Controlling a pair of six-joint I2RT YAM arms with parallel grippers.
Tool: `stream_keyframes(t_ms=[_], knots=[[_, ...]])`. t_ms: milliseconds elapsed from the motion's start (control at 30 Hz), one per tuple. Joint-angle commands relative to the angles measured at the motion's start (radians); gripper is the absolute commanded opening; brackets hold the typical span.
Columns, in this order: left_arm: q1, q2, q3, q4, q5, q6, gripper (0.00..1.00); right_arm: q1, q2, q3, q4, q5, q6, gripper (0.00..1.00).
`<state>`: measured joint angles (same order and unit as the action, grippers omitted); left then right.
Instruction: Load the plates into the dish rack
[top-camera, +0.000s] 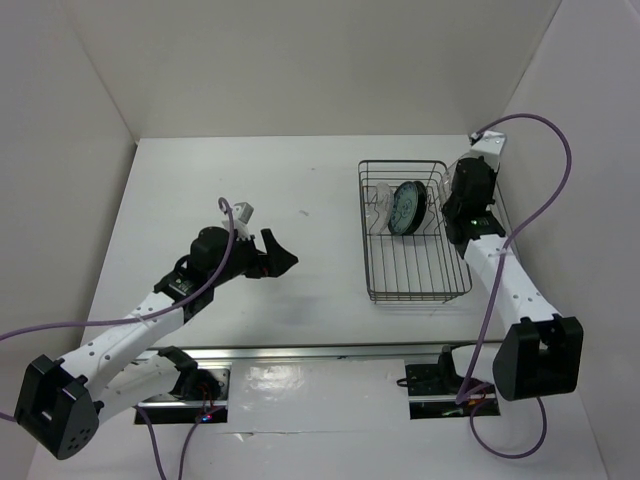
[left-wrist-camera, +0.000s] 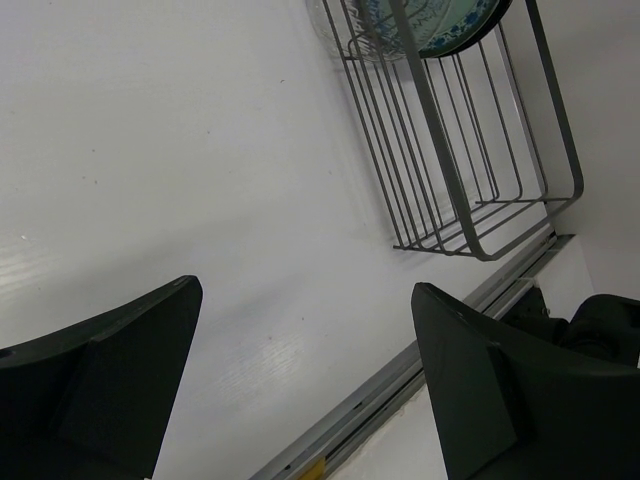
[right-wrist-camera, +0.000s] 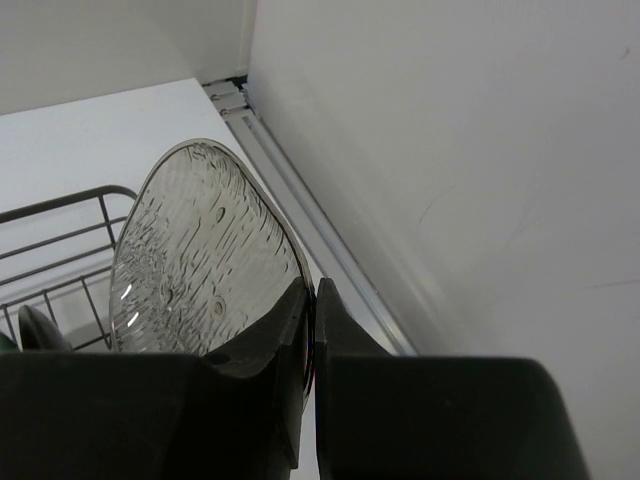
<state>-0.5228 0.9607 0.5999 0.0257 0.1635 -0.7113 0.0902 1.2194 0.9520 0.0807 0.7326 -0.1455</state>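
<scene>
The right gripper (right-wrist-camera: 312, 300) is clenched on the rim of the glass plate (right-wrist-camera: 200, 260), held upright at the right edge of the rack (top-camera: 420, 297). Its fingers hide the plate's lower edge. In the rack a blue plate (top-camera: 407, 208) stands on edge, cut off in the left wrist view. A pale plate (top-camera: 377, 210) beside it is hard to make out. The left gripper (left-wrist-camera: 305, 300) hangs released and empty above the surface (top-camera: 250, 180).

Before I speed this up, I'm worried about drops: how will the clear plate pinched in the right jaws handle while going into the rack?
The clear plate looks like rigid textured glass, so probably stiff but breakable against the dish rack wires. The right jaws pinch only its rim, so it may pivot or slip.
</scene>
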Motion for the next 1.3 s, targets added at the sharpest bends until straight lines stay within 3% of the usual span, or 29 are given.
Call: stream_keyframes(t_ms=[0, 433, 1267], knots=[[-0.005, -0.013, -0.006, 0.06, 0.028, -0.007, 1.0, -0.014, 0.019, 0.014, 0.16, -0.021, -0.078, 0.0], [-0.005, -0.023, -0.015, 0.078, 0.048, -0.016, 1.0, -0.014, 0.158, 0.011, 0.209, -0.082, -0.144, 0.0], [-0.005, -0.042, -0.034, 0.106, 0.085, -0.016, 1.0, 0.077, 0.239, -0.013, 0.269, 0.05, -0.226, 0.0]])
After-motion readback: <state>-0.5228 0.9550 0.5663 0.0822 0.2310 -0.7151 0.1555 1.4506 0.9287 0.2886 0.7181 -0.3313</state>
